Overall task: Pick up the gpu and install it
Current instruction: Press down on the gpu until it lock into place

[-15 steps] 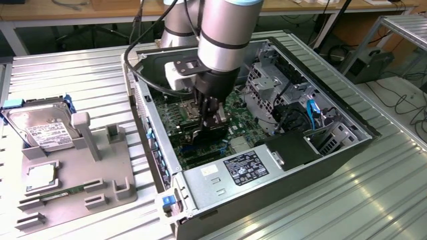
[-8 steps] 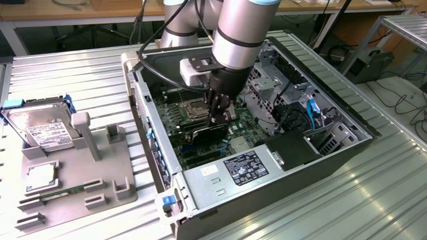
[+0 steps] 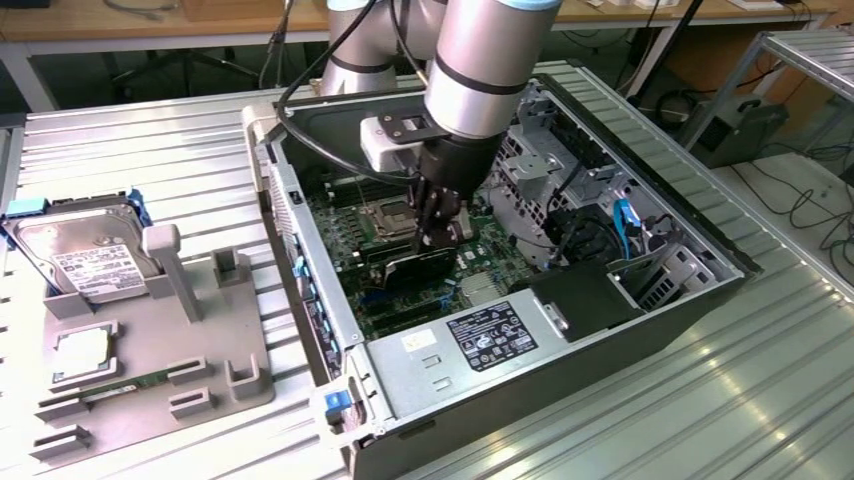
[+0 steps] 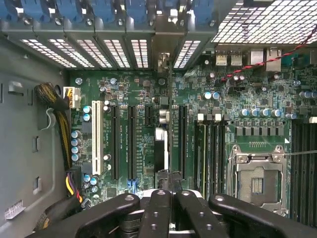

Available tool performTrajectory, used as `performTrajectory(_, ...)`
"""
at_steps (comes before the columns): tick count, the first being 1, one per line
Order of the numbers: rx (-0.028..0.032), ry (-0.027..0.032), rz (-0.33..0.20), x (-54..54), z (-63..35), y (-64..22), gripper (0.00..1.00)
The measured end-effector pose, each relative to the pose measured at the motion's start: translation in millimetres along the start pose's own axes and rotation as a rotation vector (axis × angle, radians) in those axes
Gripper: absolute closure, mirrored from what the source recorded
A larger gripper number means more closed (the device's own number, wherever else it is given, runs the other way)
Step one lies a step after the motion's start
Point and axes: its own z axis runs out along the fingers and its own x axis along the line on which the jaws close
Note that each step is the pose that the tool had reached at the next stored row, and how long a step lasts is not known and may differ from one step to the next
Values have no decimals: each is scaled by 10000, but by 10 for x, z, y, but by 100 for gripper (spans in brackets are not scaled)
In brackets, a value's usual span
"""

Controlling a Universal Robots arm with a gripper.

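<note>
Ribbed metal surface (image 3: pixel 160 150) carries the open computer case (image 3: pixel 694 290); inside, we see the hand (image 3: pixel 438 238) clamped shut on the gpu (image 3: pixel 416 265).

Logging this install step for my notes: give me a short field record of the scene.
hand: shut on the gpu, inside the open computer case
gpu: black card held on edge, low over the motherboard slots
hard drive: on the grey holder, the exterior view's left
seated: cannot tell
</note>
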Motion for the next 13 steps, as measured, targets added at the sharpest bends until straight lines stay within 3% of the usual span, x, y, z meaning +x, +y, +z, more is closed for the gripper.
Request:
performTrajectory(1, 0, 0, -1, 0, 0, 0, 89)
performTrajectory(4, 0, 0, 0, 0, 16, 125, 89)
performTrajectory(8, 1, 0, 0, -1, 61, 395, 89)
performTrajectory(13, -4, 9, 0, -2, 146, 473, 89)
